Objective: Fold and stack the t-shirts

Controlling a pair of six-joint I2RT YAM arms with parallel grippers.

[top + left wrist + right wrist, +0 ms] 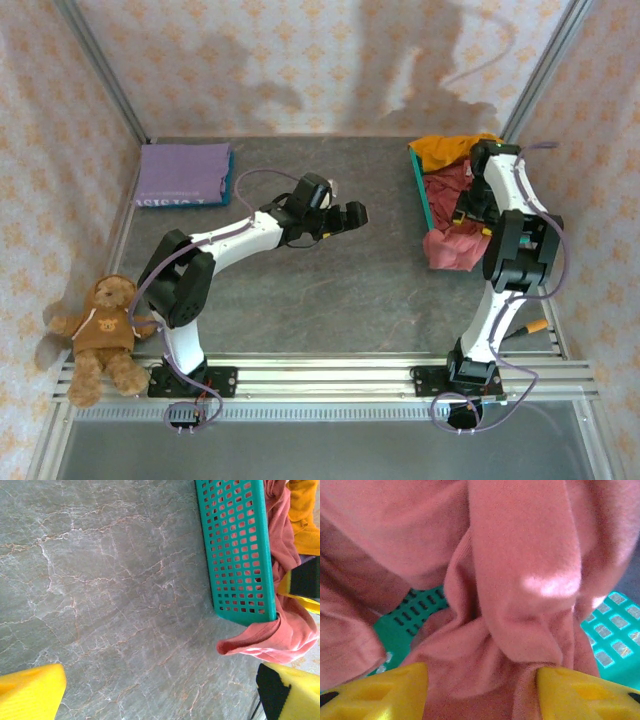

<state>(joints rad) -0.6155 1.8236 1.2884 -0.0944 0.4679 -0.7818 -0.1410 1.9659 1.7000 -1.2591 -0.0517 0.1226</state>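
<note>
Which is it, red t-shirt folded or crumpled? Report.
Crumpled: the red t-shirt lies bunched in loose wrinkles, spilling over the teal basket rim onto the table.

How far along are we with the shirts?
Done: a folded purple stack sits far left. In hand: the right claw straddles a bunch of the red shirt at the basket. To do: fold it, then the orange shirt. The left claw is open, idle.

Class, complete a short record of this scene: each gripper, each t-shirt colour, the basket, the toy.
left gripper: open, above bare table, holding nothing
right gripper: in the basket, fingers astride a fold of the red t-shirt; grip unclear
red t-shirt: spilling over the basket's near end
orange t-shirt: at the basket's far end
purple t-shirts: folded, far left corner
teddy bear: sitting at near left edge
</note>
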